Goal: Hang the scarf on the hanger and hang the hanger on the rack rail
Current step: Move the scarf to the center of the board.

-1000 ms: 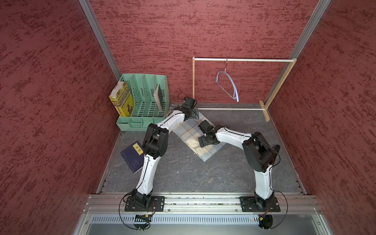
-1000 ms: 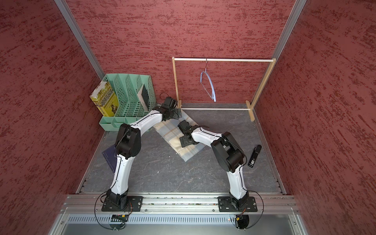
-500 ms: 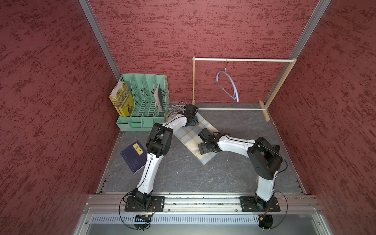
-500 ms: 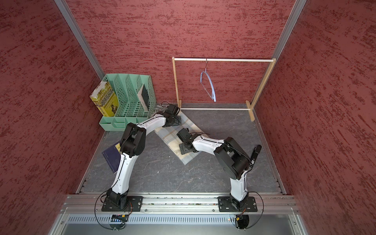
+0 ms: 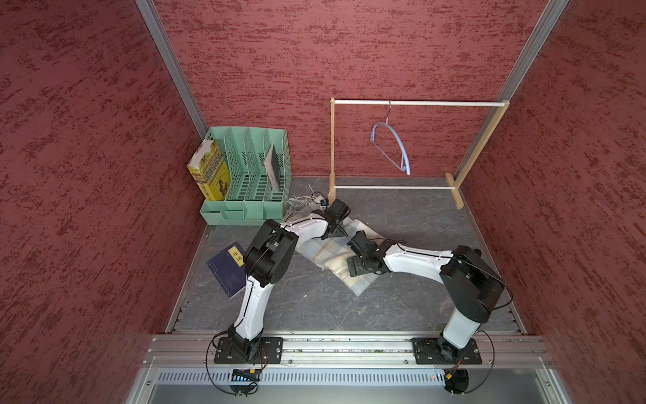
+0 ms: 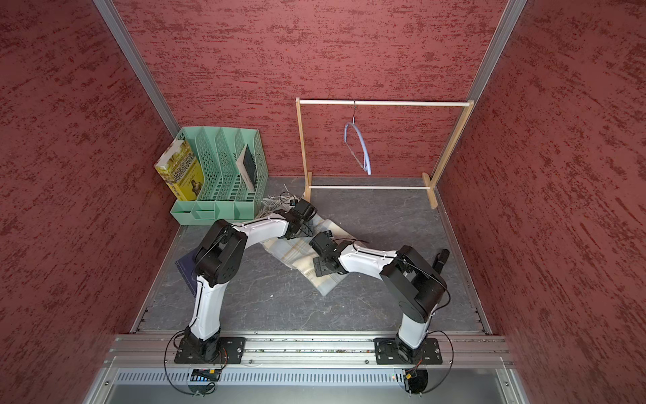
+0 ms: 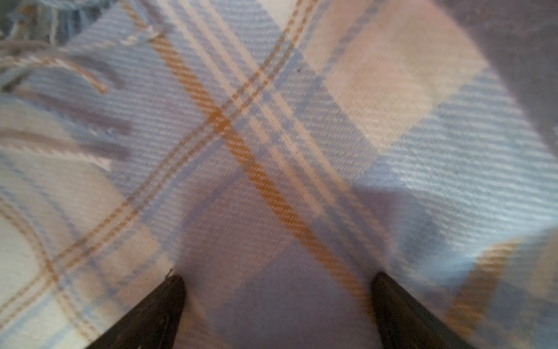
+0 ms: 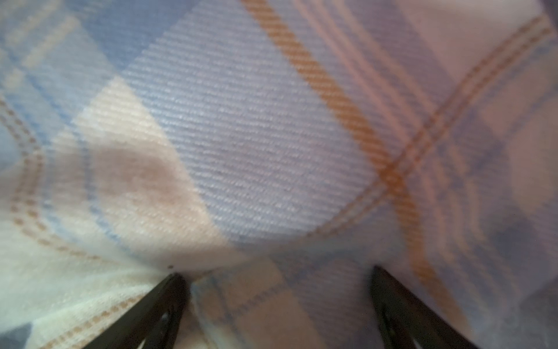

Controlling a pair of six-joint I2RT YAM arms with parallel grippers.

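Note:
The plaid scarf (image 5: 327, 253) (image 6: 295, 252) lies flat on the grey table, running diagonally, its fringe next to the green organizer. Low over the end nearer the fringe is my left gripper (image 5: 334, 233) (image 6: 297, 233). My right gripper (image 5: 356, 268) (image 6: 320, 268) is down on the other end. In the left wrist view the open gripper (image 7: 277, 279) shows flat scarf (image 7: 271, 121) between its fingers (image 7: 169, 297). In the right wrist view the gripper (image 8: 277, 272) is open with a raised fold of scarf (image 8: 256, 151) between its fingers (image 8: 391, 291). The light-blue hanger (image 5: 395, 147) (image 6: 360, 147) hangs empty from the rack's rod.
A wooden rack with a white rod (image 5: 419, 103) stands at the back right. In the back left corner a green file organizer (image 5: 251, 175) holds books. A dark blue book (image 5: 227, 269) lies by the left arm. A black object (image 6: 441, 259) lies near the right wall.
Both arms have come toward the front, the left one also down, so both open grippers now sit low on the scarf. The scarf has moved a little toward the front; the hanger has stayed where it was.

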